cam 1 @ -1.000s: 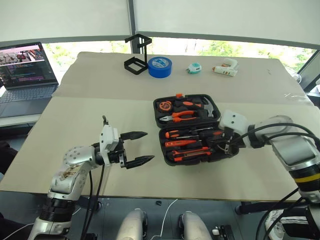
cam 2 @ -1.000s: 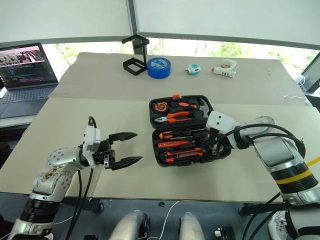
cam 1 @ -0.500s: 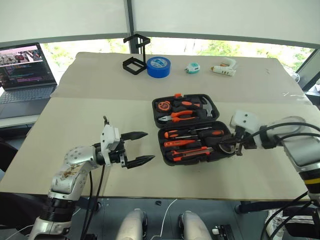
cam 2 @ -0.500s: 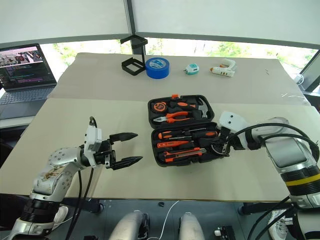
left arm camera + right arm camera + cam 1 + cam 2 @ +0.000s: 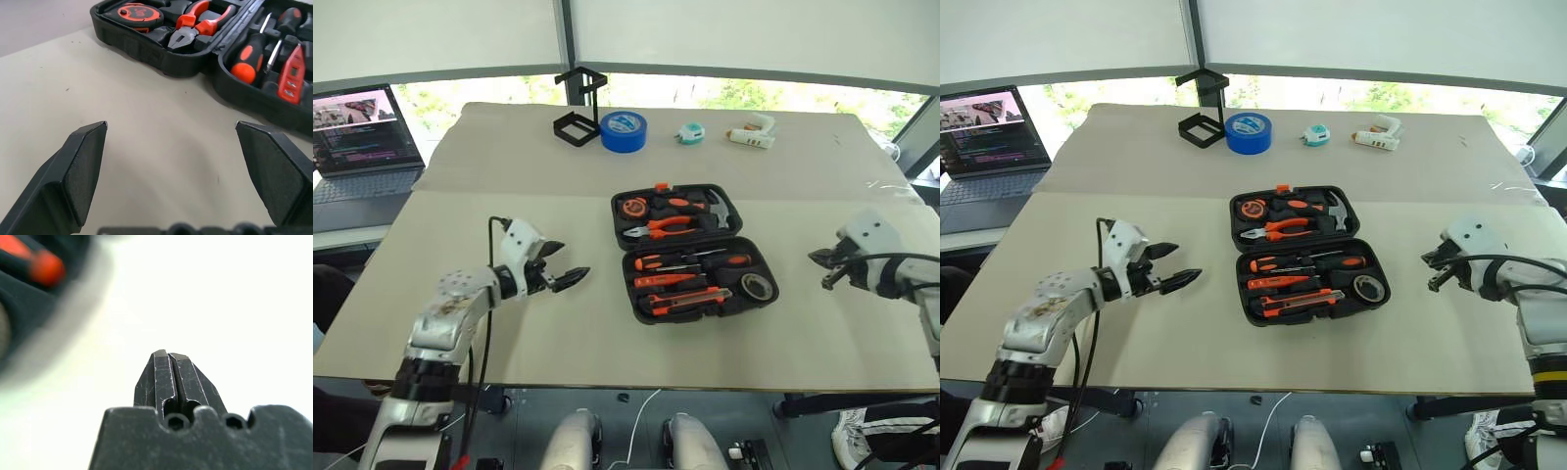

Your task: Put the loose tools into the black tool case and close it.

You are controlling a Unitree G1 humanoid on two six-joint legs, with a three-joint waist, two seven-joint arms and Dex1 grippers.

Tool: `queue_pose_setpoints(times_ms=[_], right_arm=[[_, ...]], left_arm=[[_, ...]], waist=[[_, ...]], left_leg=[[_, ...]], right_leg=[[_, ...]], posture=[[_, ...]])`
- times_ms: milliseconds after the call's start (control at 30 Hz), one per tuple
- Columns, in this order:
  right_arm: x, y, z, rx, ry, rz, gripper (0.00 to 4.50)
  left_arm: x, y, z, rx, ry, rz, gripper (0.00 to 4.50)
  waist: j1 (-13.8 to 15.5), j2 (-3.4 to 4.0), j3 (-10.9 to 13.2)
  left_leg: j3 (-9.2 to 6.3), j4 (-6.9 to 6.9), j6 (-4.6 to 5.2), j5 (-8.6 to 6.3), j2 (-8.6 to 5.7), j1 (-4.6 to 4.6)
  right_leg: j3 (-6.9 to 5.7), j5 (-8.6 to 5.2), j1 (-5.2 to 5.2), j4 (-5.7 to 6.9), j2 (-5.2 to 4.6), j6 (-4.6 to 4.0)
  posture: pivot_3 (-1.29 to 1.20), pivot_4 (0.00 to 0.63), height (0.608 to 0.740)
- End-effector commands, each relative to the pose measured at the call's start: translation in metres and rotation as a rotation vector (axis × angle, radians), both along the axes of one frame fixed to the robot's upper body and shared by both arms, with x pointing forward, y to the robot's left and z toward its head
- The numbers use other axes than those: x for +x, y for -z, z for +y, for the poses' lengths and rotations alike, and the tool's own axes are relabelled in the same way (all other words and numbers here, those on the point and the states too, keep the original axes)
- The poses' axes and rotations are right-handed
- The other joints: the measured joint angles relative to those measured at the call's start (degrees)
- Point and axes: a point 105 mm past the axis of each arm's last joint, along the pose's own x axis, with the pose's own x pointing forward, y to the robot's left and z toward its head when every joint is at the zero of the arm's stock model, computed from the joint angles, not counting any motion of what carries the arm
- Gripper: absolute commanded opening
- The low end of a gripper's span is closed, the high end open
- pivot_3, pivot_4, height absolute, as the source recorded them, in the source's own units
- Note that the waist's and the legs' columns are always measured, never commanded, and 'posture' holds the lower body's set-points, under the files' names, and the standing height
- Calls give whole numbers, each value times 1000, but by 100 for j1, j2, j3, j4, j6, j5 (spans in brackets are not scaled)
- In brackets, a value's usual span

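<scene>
Most of the job looks done to me: the black tool case [image 5: 693, 251] lies open mid-worktop [image 5: 509, 215] with screwdrivers [image 5: 690, 261], utility knife [image 5: 685, 303] and grey tape roll [image 5: 756, 286] seated; closing remains; my left end effector [image 5: 563, 274] stands spread, my right end effector [image 5: 822, 271] pinched together on nothing; no readable writing.

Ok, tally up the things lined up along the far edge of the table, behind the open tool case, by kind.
Black wire-frame stand: 1
Blue tape roll: 1
Small teal round object: 1
White glue gun: 1
Total: 4
</scene>
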Motion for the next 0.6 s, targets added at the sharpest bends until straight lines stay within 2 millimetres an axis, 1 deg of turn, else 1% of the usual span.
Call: queue_pose_setpoints(times_ms=[33,100,167,233,300,400,433,467,500,533,600], right_arm=[[16,8,24,37,-115,-71,8],[20,17,37,36,-178,-73,8],[21,24,49,52,-231,-64,8],[20,27,56,68,-274,-56,8],[15,28,66,77,-322,-42,8],[8,30,74,87,-352,-28,0],[7,30,75,86,-358,-27,0],[6,30,76,87,-361,-27,0],[4,30,77,91,-360,-23,0],[2,30,78,96,-358,-19,0],[0,30,78,102,-354,-16,0]], left_arm=[[17,5,-17,41,-30,46,4500],[26,9,-27,49,-47,76,4500],[32,19,-33,108,-68,116,4500],[35,24,-38,129,-63,123,4500],[36,23,-45,124,-51,122,4500],[38,21,-45,117,-65,115,3766],[38,21,-44,119,-68,113,3473],[38,21,-44,120,-68,112,3038],[38,20,-40,135,-75,99,2698],[35,19,-30,165,-82,87,2452],[31,17,-16,193,-94,76,1649]], waist=[[-37,0,0],[-57,-1,0],[-58,-1,1],[-63,-1,0],[-60,0,0],[-51,0,0],[-52,0,0],[-52,0,0],[-51,0,0],[-59,0,0],[-92,1,0]], left_leg=[[-1,-1,-1,1,1,3],[-2,-1,-5,3,-1,3],[-3,-1,-9,6,-3,1],[-2,-2,-9,5,-1,1],[-5,-2,-10,6,2,2],[-7,-1,-10,6,5,2],[-7,0,-10,6,6,3],[-7,-1,-11,6,6,3],[-8,-1,-11,6,7,3],[-8,-1,-11,6,8,3],[-8,-5,-11,6,10,3]], right_leg=[[0,1,2,-1,5,-2],[0,4,4,-4,14,-6],[1,5,1,-2,14,-5],[8,5,0,-1,13,-4],[4,5,3,-3,12,-4],[4,5,4,2,9,-4],[4,5,4,1,8,-4],[5,5,3,2,8,-4],[5,5,3,2,8,-4],[4,5,3,2,9,-4],[7,5,0,3,10,-4]], posture=[[0,150,740],[0,150,740],[0,150,740],[0,150,740],[0,150,740],[0,150,740],[0,150,740],[0,150,740],[0,150,740],[0,150,740],[0,150,740]])
